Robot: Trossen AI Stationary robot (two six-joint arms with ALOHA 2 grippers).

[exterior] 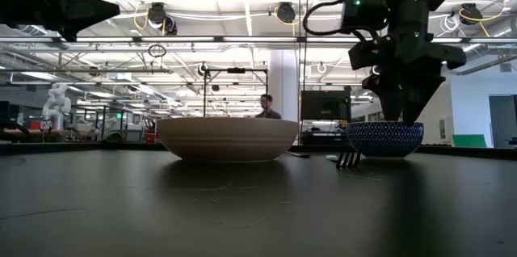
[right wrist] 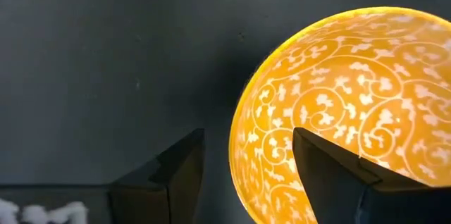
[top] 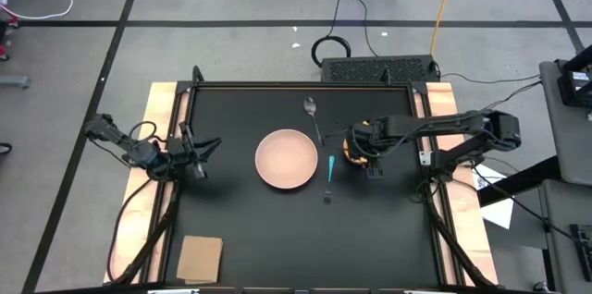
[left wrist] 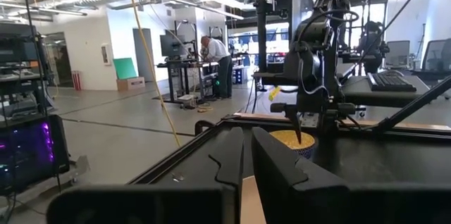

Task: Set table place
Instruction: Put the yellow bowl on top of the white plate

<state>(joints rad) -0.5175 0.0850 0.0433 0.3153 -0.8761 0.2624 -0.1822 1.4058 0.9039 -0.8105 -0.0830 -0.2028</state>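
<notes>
The pinkish-tan bowl rests on the black table near its middle. The silver spoon lies beyond the bowl, and the light-blue utensil lies just right of it. The yellow dish, blue-patterned outside, stands right of the utensil. My right gripper is open above the dish and points down. One finger is over the inside and one finger is outside the rim, with a gap on both sides. My left gripper is shut at the table's left edge.
A tan cardboard-like square lies at the near left corner. Pale wooden strips run along both side edges. Cables and a black box lie beyond the far edge. A person stands far off in the room.
</notes>
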